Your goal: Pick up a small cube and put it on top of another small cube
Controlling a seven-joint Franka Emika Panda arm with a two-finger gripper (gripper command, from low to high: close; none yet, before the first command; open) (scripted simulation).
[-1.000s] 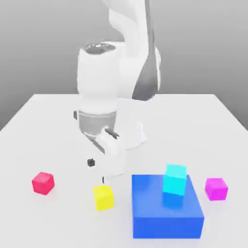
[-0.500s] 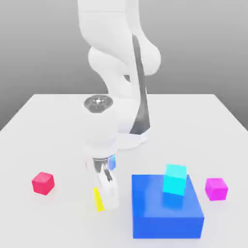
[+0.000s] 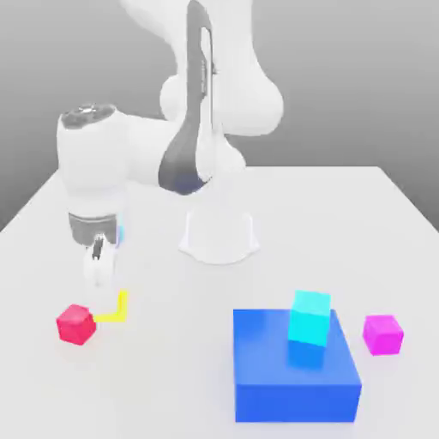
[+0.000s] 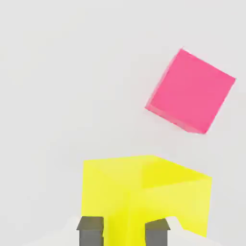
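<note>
Yellow cube (image 3: 114, 310) sits just right of crimson cube (image 3: 75, 324).

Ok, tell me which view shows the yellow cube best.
The hand view: the yellow cube shows large there, two faces plain, with the jaws shut on it and the red-pink cube beyond. In the exterior view only a thin yellow edge shows below the arm, just beside the red-pink cube.

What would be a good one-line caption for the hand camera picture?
Gripper holding the yellow cube above the white table, near the red-pink cube.
</note>
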